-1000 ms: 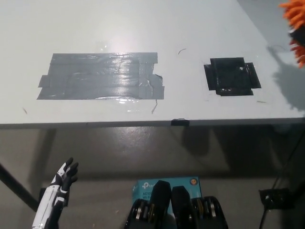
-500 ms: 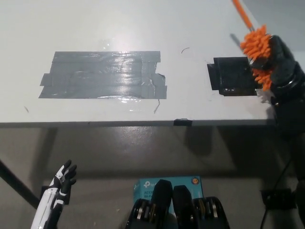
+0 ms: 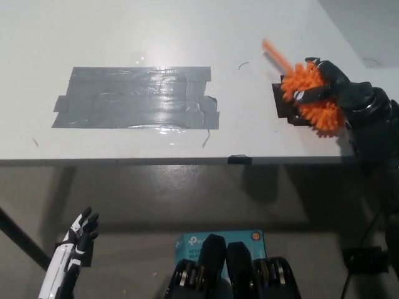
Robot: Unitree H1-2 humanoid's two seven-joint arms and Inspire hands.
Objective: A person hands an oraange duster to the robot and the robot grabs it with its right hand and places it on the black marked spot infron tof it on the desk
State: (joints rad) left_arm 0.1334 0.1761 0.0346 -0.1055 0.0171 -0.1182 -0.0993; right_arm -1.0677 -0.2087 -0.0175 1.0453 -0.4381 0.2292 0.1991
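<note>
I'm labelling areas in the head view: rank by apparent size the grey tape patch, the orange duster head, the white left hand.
1. Grey tape patch, clearly largest.
2. Orange duster head, held in the right hand over the black mark.
3. White left hand, smallest, though it hangs below desk level, so depth differs.

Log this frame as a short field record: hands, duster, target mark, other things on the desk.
right hand: black, shut on the orange duster, over the desk's right end
orange duster: fluffy head over the black mark, thin handle pointing up and left
black marked spot: mostly covered by duster and hand, left edge showing
duster released: no, hand is closed on it
left hand: white, below the desk edge at lower left, fingers apart, holding nothing
grey tape patch: left of centre on the desk
</note>
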